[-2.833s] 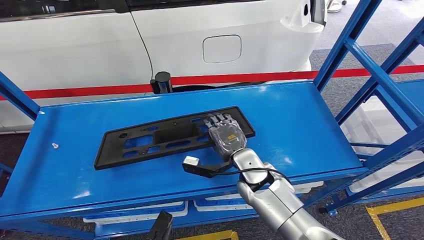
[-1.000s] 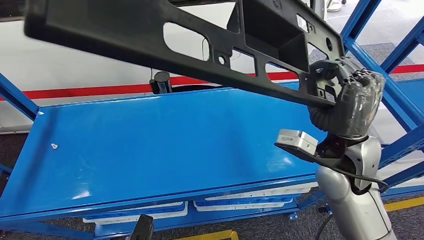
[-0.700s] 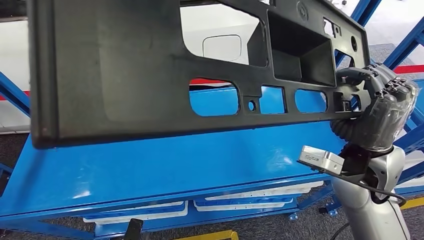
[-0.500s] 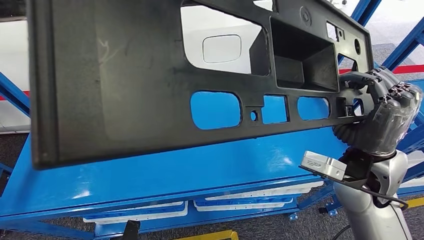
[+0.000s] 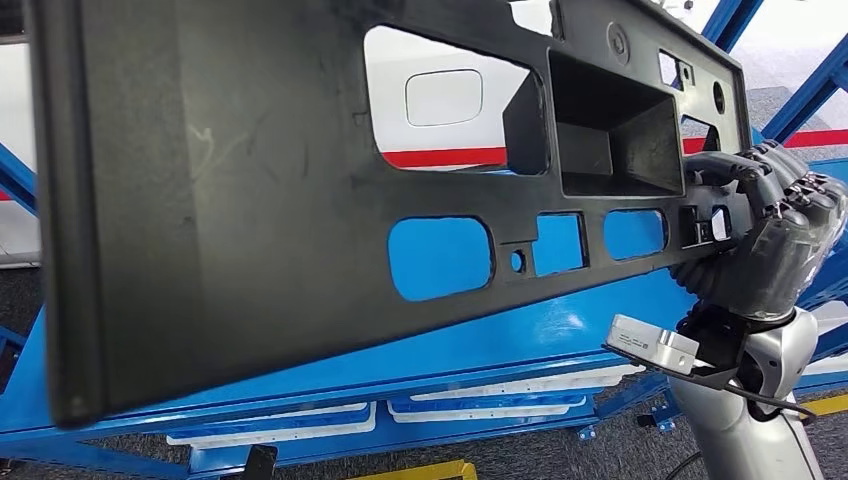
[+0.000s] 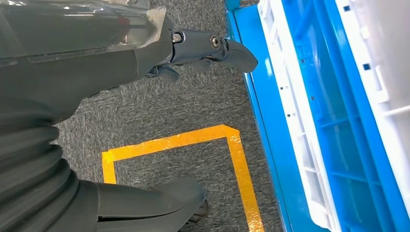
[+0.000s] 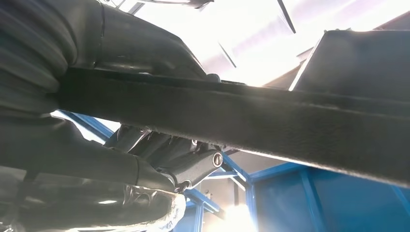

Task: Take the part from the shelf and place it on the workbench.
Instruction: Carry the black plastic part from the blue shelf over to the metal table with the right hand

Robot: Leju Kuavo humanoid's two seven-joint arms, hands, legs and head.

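Note:
The part (image 5: 250,190) is a long black plastic panel with several cut-outs and a box-shaped recess. It hangs in the air close to the head camera, tilted, above the blue shelf (image 5: 560,320). My right hand (image 5: 765,240) grips its right end, fingers wrapped over the edge. In the right wrist view the part's edge (image 7: 241,116) crosses between the thumb and the fingers (image 7: 188,164). My left hand (image 6: 96,53) hangs low over grey carpet, fingers apart, holding nothing.
Blue rack uprights (image 5: 800,90) rise at the right. A white car (image 5: 440,90) and a red barrier strip (image 5: 440,157) lie behind the shelf. White trays (image 5: 500,400) sit on the lower level. Yellow floor tape (image 6: 179,142) and a blue-and-white crate (image 6: 329,106) lie below my left hand.
My right hand lifted the part off the shelf and raised it toward the camera. Over the last second the part tilted slightly and came a little closer.

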